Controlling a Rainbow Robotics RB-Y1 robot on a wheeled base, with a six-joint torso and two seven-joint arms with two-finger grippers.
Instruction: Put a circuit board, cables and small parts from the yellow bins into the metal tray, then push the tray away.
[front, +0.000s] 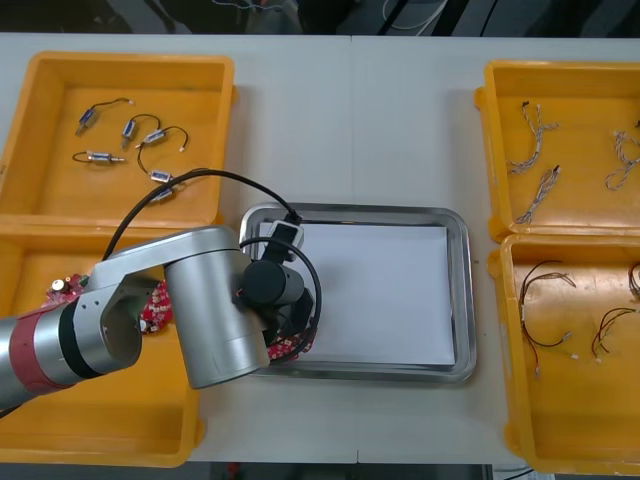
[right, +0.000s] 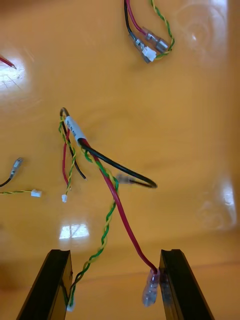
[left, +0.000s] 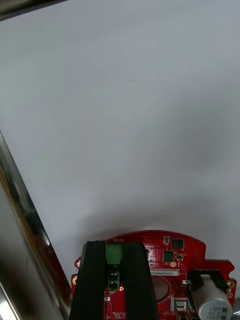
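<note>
Left gripper (left: 114, 247) low over near left corner of shiny metal tray (front: 462, 300) on the bench (front: 350, 130). Its 2 fingers are clamped on the green connector (left: 114, 254) of a round red circuit board (left: 172, 250), over the white lining (left: 130, 125) beside the rim. Right gripper (right: 114, 254): fingers apart, above yellow bin (right: 180, 125). Red and yellow cable (right: 120, 210) lies between them.

My left gripper (left: 114, 246) has black fingers (left: 92, 280), and the circuit board (left: 197, 249) between them is red with a green block (left: 114, 254) on it. Left arm's (front: 210, 300) silver with a red band. Tray (front: 465, 300) is shiny silver on the rim, plain white inside. Bins (front: 130, 62) are plain yellow. Cables (right: 121, 210) in front of my right gripper (right: 115, 252): red, black, plus a yellow-green twist.
</note>
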